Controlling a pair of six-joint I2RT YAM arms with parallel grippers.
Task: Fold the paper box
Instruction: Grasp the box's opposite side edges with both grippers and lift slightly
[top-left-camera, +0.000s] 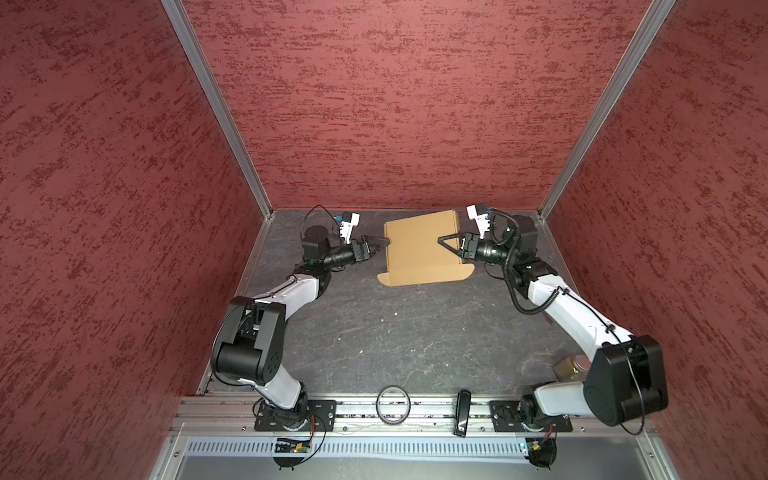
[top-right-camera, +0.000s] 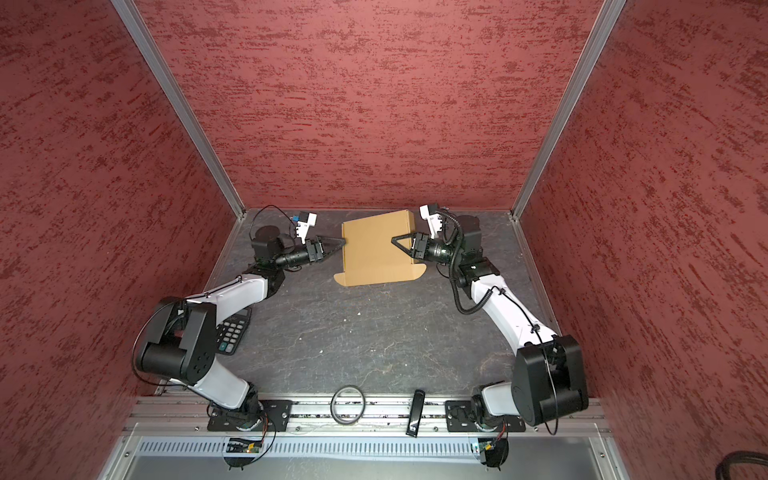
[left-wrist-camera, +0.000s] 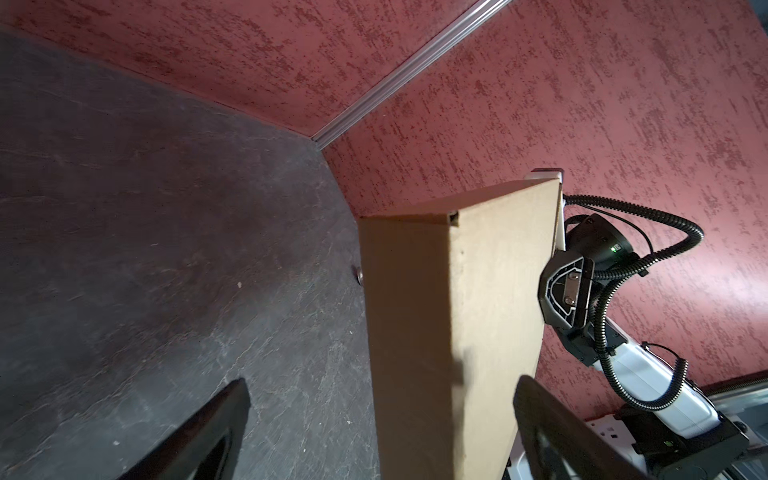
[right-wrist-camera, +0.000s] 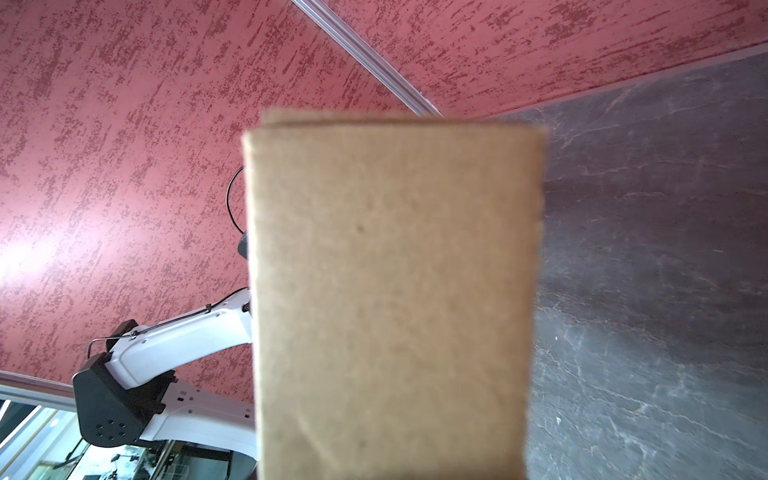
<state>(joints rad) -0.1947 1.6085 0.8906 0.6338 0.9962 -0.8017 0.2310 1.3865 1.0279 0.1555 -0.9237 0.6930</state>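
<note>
The paper box (top-left-camera: 419, 249) (top-right-camera: 374, 249) is a tan cardboard mailer held up by my right gripper above the back middle of the table, its lid down. Its front flap (top-left-camera: 424, 277) sticks out in the air toward me. My left gripper (top-left-camera: 380, 246) (top-right-camera: 334, 245) is open at the box's left side. In the left wrist view its two dark fingers (left-wrist-camera: 208, 428) stand wide on either side of the box (left-wrist-camera: 478, 311). My right gripper (top-left-camera: 448, 245) (top-right-camera: 401, 243) is shut on the box's right side, with one finger lying over the lid. The box wall (right-wrist-camera: 390, 291) fills the right wrist view and hides those fingers.
Red walls close in the back and both sides. A calculator (top-right-camera: 232, 332) lies under the left arm. A jar (top-left-camera: 571, 368) sits by the right arm's base. On the front rail lie a dark ring (top-left-camera: 393, 404) and a black device (top-left-camera: 462, 413).
</note>
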